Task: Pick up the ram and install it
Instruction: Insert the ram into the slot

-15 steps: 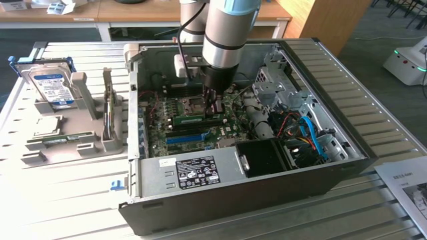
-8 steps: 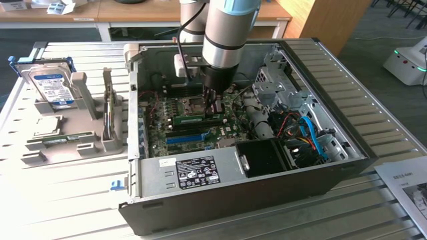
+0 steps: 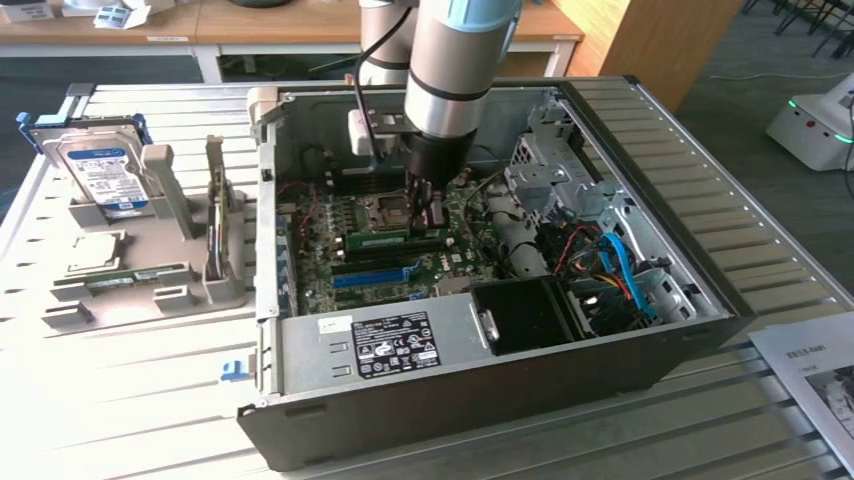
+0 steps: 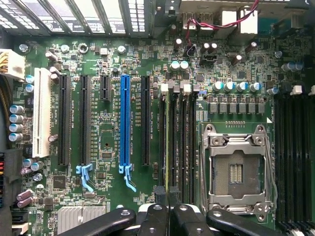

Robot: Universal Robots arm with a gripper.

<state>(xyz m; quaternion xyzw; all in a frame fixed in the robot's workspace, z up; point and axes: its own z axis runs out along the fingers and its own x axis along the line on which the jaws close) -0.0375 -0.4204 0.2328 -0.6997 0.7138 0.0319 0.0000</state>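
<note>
Reaches down into the open computer case (image 3: 667, 340) with the arm (image 3: 447, 60), the gripper (image 3: 424, 218) low over the motherboard (image 3: 400, 268) near the middle of the case. Grips the ram (image 3: 384, 240) by its thin upper edge, pincer drawn together and clamped on it, the dark fingers (image 4: 160, 195) against either face in the wrist view. Holds that green stick (image 4: 170, 142) on edge, in line with the long dark memory slots (image 4: 183, 142) and down at board level, between the blue slot (image 4: 125, 123) and the processor socket (image 4: 236, 172); cannot tell whether fully seated. In the exterior view, places the ram at six o'clock of the socket and at twelve o'clock of the blue slot, all under the arm. Outside the case at nine o'clock, a blue-labelled hard drive (image 3: 104, 170) upright in a grey holder (image 3: 163, 185) on the slatted table (image 3: 120, 400); at four o'clock of the case, a printed sheet (image 3: 817, 372) lying flat
</note>
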